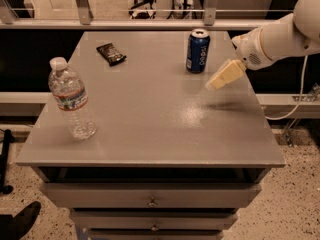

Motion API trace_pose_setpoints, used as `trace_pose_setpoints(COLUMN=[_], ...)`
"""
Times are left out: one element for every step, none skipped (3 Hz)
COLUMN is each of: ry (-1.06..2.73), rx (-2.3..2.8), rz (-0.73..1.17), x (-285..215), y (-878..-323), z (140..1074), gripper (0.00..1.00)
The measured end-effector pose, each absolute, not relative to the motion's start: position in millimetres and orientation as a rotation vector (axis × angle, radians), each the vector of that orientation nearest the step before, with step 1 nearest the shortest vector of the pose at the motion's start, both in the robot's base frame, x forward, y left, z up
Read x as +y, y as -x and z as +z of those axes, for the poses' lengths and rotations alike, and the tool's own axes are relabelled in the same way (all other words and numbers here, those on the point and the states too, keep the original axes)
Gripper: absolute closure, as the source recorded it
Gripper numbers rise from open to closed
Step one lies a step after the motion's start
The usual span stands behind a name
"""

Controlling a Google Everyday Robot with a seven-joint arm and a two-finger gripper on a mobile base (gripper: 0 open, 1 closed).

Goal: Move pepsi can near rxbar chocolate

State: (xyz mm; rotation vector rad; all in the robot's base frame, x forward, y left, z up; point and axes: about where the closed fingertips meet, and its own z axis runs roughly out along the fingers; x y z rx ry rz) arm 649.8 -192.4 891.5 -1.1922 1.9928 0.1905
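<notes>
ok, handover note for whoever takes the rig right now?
Gripper: hovers over the right side of the table, just in front and to the right of the pepsi can, not touching it and holding nothing.
Pepsi can: upright, back right of the tabletop.
Rxbar chocolate: lying flat, back left, well apart from the can.
Water bottle: upright, front left.
Done: nothing yet, the can is not grasped.
Left: grasp the can, carry it left, set it down beside the bar.
</notes>
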Motion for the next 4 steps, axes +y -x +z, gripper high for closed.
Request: trace_pose_setpoints(ry=[1.176, 1.128, 1.046, 0.937], rx=[1.977, 1.929, 1.871, 1.803], rz=[0.215, 0.251, 0.286, 0.324], x=[-188, -180, -176, -174], y=[-655, -675, -700, -724], z=[887, 884, 885, 891], gripper=[0.00, 0.00, 0.00, 0.00])
